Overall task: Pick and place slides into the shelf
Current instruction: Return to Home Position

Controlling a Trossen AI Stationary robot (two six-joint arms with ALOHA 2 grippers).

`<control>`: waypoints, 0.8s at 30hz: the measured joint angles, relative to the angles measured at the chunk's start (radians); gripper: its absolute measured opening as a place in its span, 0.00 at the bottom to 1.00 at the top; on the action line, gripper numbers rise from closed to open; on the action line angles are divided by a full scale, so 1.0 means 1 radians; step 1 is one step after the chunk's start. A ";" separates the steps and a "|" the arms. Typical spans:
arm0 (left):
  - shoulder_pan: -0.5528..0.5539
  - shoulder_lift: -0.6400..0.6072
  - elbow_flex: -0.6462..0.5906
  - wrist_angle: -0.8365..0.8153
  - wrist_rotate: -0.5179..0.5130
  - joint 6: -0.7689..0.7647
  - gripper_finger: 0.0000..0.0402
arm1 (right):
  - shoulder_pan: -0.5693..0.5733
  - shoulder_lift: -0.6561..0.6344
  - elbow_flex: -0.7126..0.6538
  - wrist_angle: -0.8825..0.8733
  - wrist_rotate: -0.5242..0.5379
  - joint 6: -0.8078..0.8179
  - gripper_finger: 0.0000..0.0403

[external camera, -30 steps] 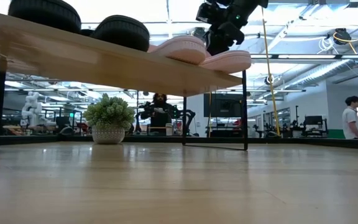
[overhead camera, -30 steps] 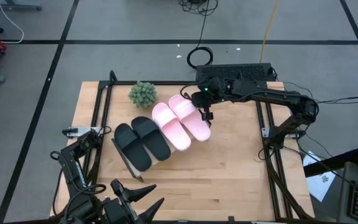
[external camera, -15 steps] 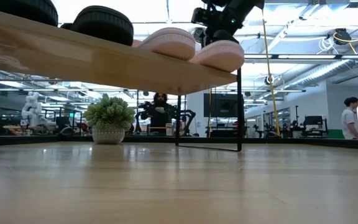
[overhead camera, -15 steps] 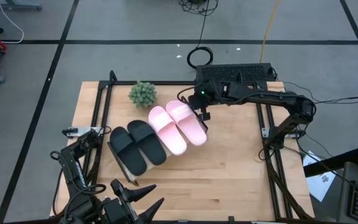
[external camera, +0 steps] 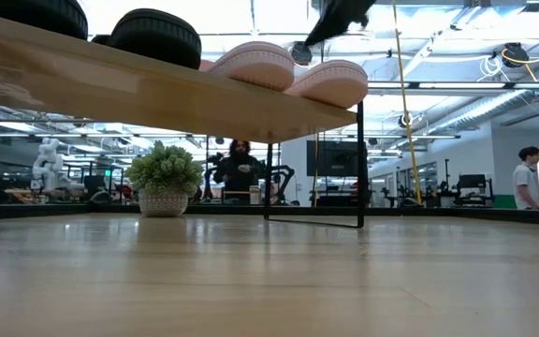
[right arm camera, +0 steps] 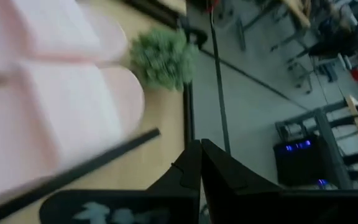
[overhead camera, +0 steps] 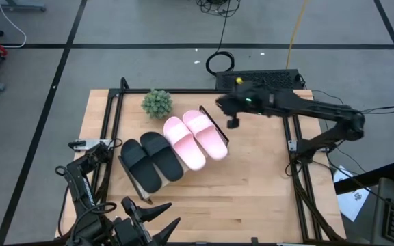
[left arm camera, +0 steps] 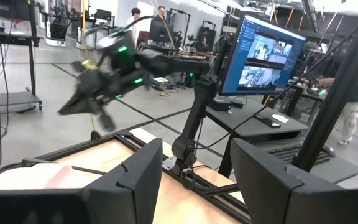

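All four slides are seen on the shelf [external camera: 157,94], which is set diagonally across the middle of the wooden table [overhead camera: 252,184]. The two black slides [overhead camera: 152,159] are lined up side by side at the shelf's end nearer the left arm. The two pink slides [overhead camera: 195,138] are placed directly beside them, at the end nearer the right arm. In the low view the light-wood board is shown raised on thin black wire end frames. The slides are rested on top of it, and the outermost pink slide is set right at the board's end.

The right gripper [overhead camera: 232,123] is held in the air just beside the outer pink slide, past the shelf's wire end frame and apart from both. Its fingers are pressed together with nothing between them, as is shown in the right wrist view. The left gripper [left arm camera: 196,148] is kept high above the table's near edge on the left side, well apart from the shelf. Its fingers are about half open and nothing is held.

A small potted plant [overhead camera: 157,102] is stood on the table near the pink slides. In the low view it is framed beneath the board, and a person [external camera: 241,168] is seen in the room beyond.
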 joint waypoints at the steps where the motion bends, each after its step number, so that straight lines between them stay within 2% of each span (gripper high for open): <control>1: -0.002 0.000 0.000 0.000 0.000 0.013 0.48 | 0.019 -0.030 0.000 -0.011 0.000 0.019 0.00; 7: -0.038 -0.009 0.000 -0.003 0.000 0.107 0.48 | 0.168 -0.207 0.001 -0.067 0.007 0.189 0.00; 11: -0.069 -0.049 0.000 -0.011 -0.001 0.126 0.48 | 0.281 -0.304 0.001 -0.076 0.071 0.326 0.00; 13: -0.085 -0.075 0.000 -0.082 -0.002 0.098 0.48 | 0.338 -0.350 0.001 -0.078 0.079 0.382 0.00; 15: -0.095 -0.098 0.000 -0.220 -0.002 -0.001 0.48 | 0.398 -0.384 0.001 -0.081 0.068 0.446 0.00; 18: -0.113 -0.137 0.000 -0.564 -0.001 -0.328 0.48 | 0.478 -0.419 0.001 -0.111 0.004 0.538 0.00; 20: -0.120 -0.156 0.001 -0.873 0.005 -0.675 0.48 | 0.523 -0.431 0.001 -0.133 -0.030 0.614 0.00; 24: -0.125 -0.162 -0.001 -1.521 0.118 -1.411 0.48 | 0.589 -0.423 0.001 -0.211 -0.059 0.730 0.00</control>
